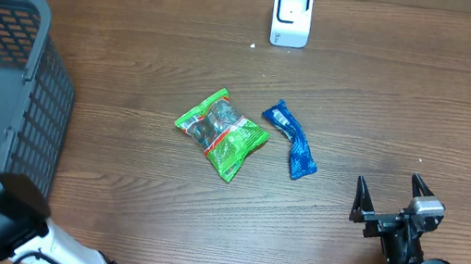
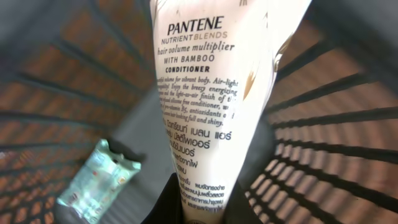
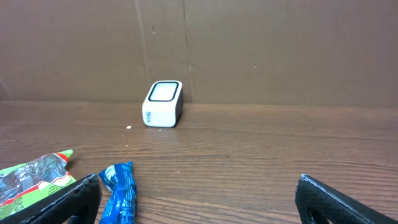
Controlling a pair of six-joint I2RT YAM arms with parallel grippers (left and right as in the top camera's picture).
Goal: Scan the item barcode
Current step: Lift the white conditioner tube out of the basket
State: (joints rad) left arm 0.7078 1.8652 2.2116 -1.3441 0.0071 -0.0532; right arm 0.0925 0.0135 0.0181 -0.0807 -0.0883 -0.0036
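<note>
At the left edge of the desk (image 1: 137,42) stands a dark mesh basket (image 1: 33,111), and my left arm reaches down into it. My left fingers (image 2: 208,218) are closed on the narrow end of the conditioner tube (image 2: 205,93), a white Pantene tube whose printed side faces my wrist camera. From overhead I can make out its gold cap and part of its white body, over the basket. Beside the tube, on the basket floor, lies a pale teal packet (image 2: 99,180).

Near the middle of the desk lies a green packet (image 1: 221,133), and just to its right a blue packet (image 1: 290,140); the two lie close, but I cannot tell if they touch. The white scanner (image 1: 291,15) stands at the far edge, about midway along it, well apart from the tube.

Toward the near right corner, my right fingers (image 1: 387,188) are spread wide and hold nothing, pointing toward the scanner.
</note>
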